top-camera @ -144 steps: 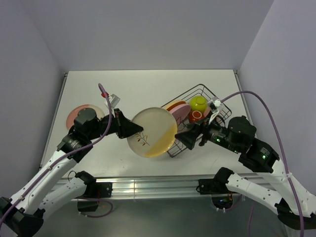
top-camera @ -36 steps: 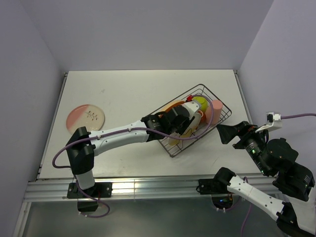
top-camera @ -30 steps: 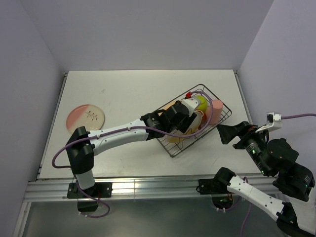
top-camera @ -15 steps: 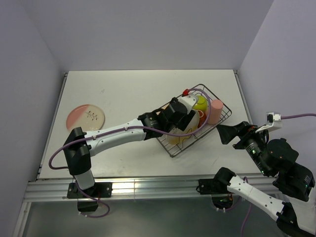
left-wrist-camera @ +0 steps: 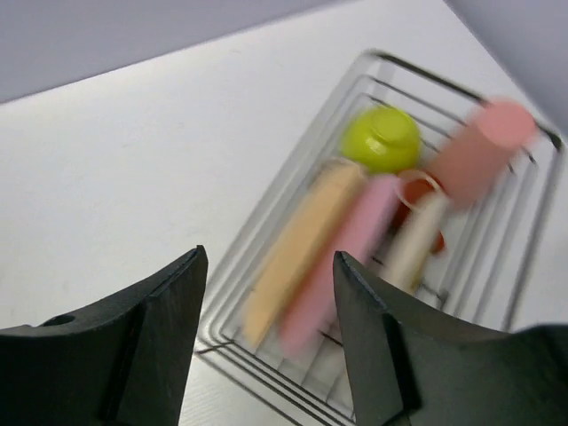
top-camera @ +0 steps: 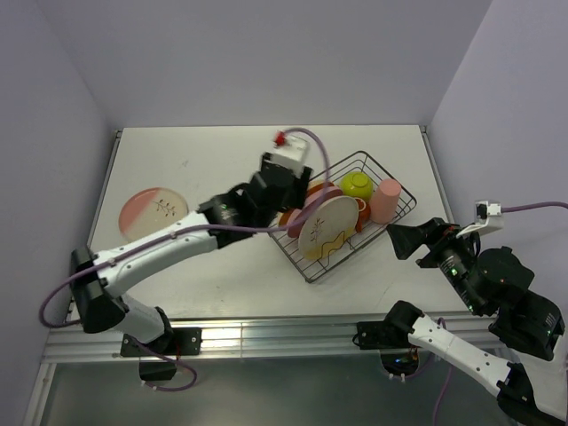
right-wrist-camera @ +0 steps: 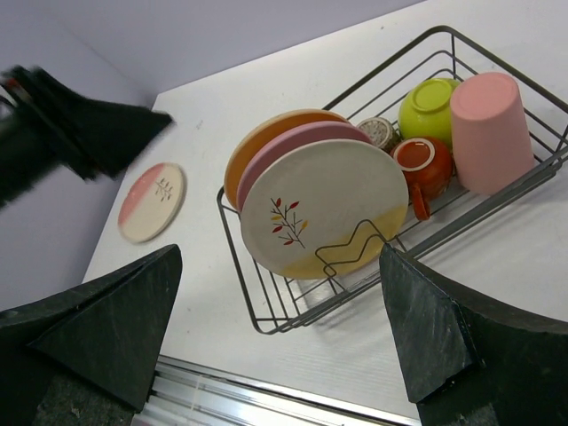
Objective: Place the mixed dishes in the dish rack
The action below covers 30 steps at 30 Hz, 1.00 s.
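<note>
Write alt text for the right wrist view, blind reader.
A black wire dish rack holds an orange plate, a pink plate and, frontmost, a cream-yellow twig-patterned plate, all on edge, beside a lime-green bowl, salmon cup, red-brown mug and small grey cup. A pink-cream plate lies on the table at left; the open right pincer frames the view.

a robotics lab test cell is shown. a bare white table point(top-camera: 222, 160) is boxed in by plain lavender walls point(top-camera: 266, 62) beyond and to both sides of the right gripper point(top-camera: 393, 240). an aluminium rail point(top-camera: 266, 335) is seen behind that gripper, along the table's near edge, where the arm bases point(top-camera: 390, 327) are bolted. purple cables point(top-camera: 532, 206) are trailed behind it.
</note>
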Available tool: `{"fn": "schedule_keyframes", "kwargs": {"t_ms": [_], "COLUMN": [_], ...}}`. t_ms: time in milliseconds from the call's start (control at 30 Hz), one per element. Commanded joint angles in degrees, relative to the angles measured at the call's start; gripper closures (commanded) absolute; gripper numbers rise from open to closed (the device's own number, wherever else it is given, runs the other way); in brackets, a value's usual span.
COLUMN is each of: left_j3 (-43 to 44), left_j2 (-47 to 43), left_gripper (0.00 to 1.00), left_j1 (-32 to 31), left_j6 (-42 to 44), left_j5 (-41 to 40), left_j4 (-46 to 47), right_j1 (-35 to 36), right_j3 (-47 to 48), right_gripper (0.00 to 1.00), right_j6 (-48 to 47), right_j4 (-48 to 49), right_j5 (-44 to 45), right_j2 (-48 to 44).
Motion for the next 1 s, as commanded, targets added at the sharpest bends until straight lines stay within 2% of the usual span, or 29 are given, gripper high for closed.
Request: {"fn": "schedule_keyframes", "kwargs": {"t_ms": [0, 33, 67, 100, 133, 233, 300, 500, 633, 700, 967], "left_j3": [-3.67, -5.16, -8.31, -9.82, -10.96, -12.73, -11.60, -1.76, 8.07, 11.16, 14.33], "left_j2": [-9.11, -12.96, -15.00, -16.59, -19.21, -20.03, -17.32, 1.30, 15.09, 19.15, 25.58], "left_gripper": [0.37, 0.39, 0.39, 0.37, 0.36, 0.23, 0.21, 0.27, 0.34, 0.35, 0.34], "left_j1": [10.82, 16.85, 20.22, 23.30, 29.68, 38.93, 43.34, 51.61, 53.82, 54.79, 57.08], "left_j6": [-13.72, -16.56, -19.54, -24.44, -26.23, -29.94, -31.35, -38.37, -43.29, -45.32, -48.58], "left_j5": [-5.19, -5.37, -5.11, -4.50, -3.62, -1.33, -0.63, 7.01, 7.03, 6.85, 6.67], "left_j4": [-3.16, -4.05, -4.93, -6.76, -7.57, -12.21, -14.85, -29.61, -38.93, -41.58, -42.03], "right_j1": [-0.03, -0.12, -0.03, -0.12, -0.03, -0.12, -0.03, -0.03, -0.03, -0.03, -0.03], "right_j3": [0.43, 0.43, 0.26, 0.17, 0.17, -0.44, -1.15, -3.61, -4.75, -5.02, -5.89], "right_gripper": [0.00, 0.00, 0.00, 0.00, 0.00, 0.00, 0.00, 0.00, 0.00, 0.00, 0.00], "right_j6": [-0.27, -0.36, -0.45, -0.45, -0.45, -0.36, -0.36, -0.27, -0.45, -0.71, -1.15], "right_j4": [1.17, 1.34, 1.43, 1.52, 1.61, 2.13, 3.18, 6.17, 8.11, 8.55, 9.43], "right_j5": [-0.30, -0.39, -0.56, -0.74, -1.00, -1.97, -2.49, -6.36, -8.73, -9.35, -10.06], "right_j2": [1.25, 1.25, 1.16, 1.16, 1.16, 1.34, 1.51, 3.18, 6.07, 7.39, 7.93]}}
